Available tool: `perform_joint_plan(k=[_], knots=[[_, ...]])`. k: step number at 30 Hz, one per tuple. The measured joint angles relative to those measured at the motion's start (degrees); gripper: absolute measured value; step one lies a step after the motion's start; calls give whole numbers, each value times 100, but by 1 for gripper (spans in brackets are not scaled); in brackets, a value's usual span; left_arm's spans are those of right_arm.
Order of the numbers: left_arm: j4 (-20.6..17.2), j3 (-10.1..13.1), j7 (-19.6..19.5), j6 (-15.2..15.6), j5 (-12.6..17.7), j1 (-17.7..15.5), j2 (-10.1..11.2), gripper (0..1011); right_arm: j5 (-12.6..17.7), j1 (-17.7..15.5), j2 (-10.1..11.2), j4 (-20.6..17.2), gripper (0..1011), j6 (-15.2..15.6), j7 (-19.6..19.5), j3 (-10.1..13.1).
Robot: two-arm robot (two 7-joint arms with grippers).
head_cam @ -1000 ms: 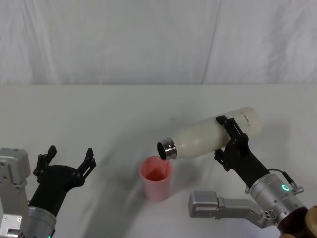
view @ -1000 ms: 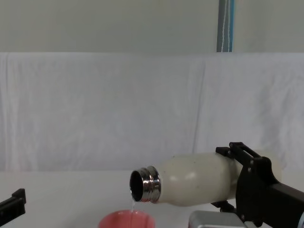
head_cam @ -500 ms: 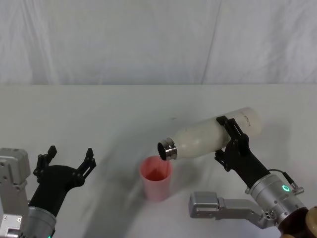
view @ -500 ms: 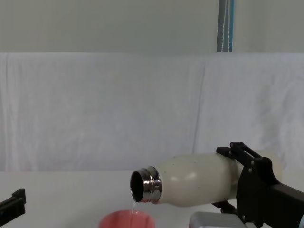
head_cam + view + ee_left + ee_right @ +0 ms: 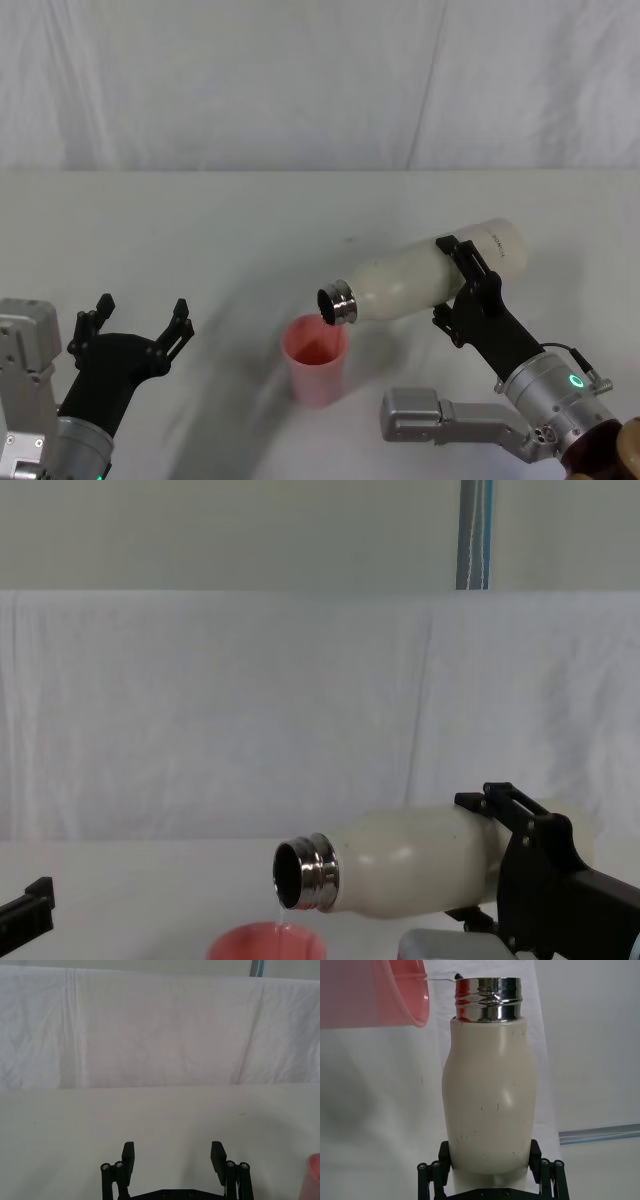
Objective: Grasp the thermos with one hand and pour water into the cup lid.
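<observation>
My right gripper (image 5: 462,283) is shut on the cream-white thermos (image 5: 420,275), gripping its lower body. The thermos lies almost level in the air. Its steel neck (image 5: 337,303) points left and slightly down, just above the pink cup lid (image 5: 316,358) standing on the table. In the right wrist view a thin thread of water (image 5: 440,978) runs from the thermos (image 5: 490,1095) neck to the cup lid (image 5: 370,992) rim. In the chest view the thermos (image 5: 400,865) hangs above the cup lid (image 5: 268,942). The left gripper (image 5: 135,320) rests open at the near left, holding nothing.
A white cloth hangs as a backdrop behind the table. A grey arm segment (image 5: 440,415) is held above the table, right of the cup lid. The left gripper (image 5: 173,1157) faces open tabletop, with the cup lid (image 5: 315,1175) at the view's edge.
The thermos has sunk very slightly toward the cup lid while keeping nearly the same tilt. The left arm has not moved.
</observation>
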Motion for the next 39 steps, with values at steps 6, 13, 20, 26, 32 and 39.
perform_joint_plan(k=[6, 13, 20, 26, 32, 39], knots=[[0, 0, 0, 0, 0, 0, 0, 1001, 183, -20, -29, -22, 947, -53, 94, 48], [0, 0, 0, 0, 0, 0, 0, 1001, 435, -77, -74, -80, 947, -122, 191, 144], [0, 0, 0, 0, 0, 0, 0, 1001, 1174, -237, -200, -274, 947, -270, 471, 438], [0, 0, 0, 0, 0, 0, 0, 1001, 2315, -428, -401, -549, 947, -411, 955, 905], [0, 0, 0, 0, 0, 0, 0, 1001, 3216, -552, -572, -716, 947, -425, 1346, 1271], [0, 0, 0, 0, 0, 0, 0, 1001, 4212, -670, -765, -833, 947, -361, 1752, 1606]])
